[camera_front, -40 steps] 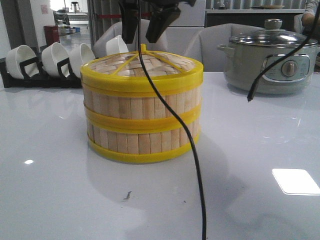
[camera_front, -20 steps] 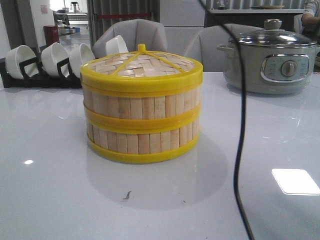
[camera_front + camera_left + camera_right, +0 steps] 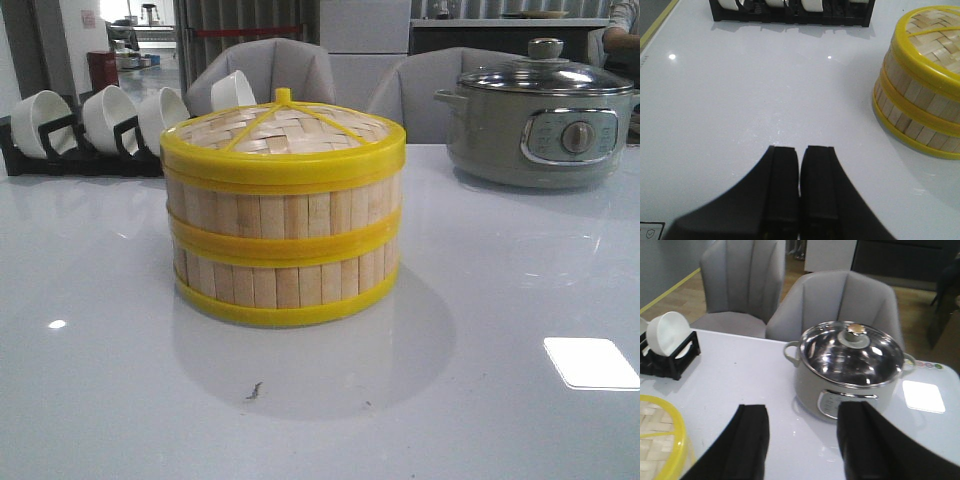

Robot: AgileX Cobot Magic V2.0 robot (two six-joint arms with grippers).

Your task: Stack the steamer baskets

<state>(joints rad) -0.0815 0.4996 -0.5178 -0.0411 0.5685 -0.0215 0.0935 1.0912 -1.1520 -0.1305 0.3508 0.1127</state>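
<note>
Two steamer baskets stand stacked in the middle of the table, the lower basket under the upper one, with the woven lid on top. The left wrist view shows the same stack off to one side, well apart from my left gripper, which is shut with nothing between its fingers. My right gripper is open and empty above the table; the lid's yellow rim shows at that view's edge. Neither gripper appears in the front view.
A grey electric pot with a glass lid stands at the back right, seen too as pot. A black rack of white bowls sits at the back left. Grey chairs stand behind the table.
The dark gripper above the lid and its hanging black cable have left the front view, the cable drifting right first. The stack has not moved.
</note>
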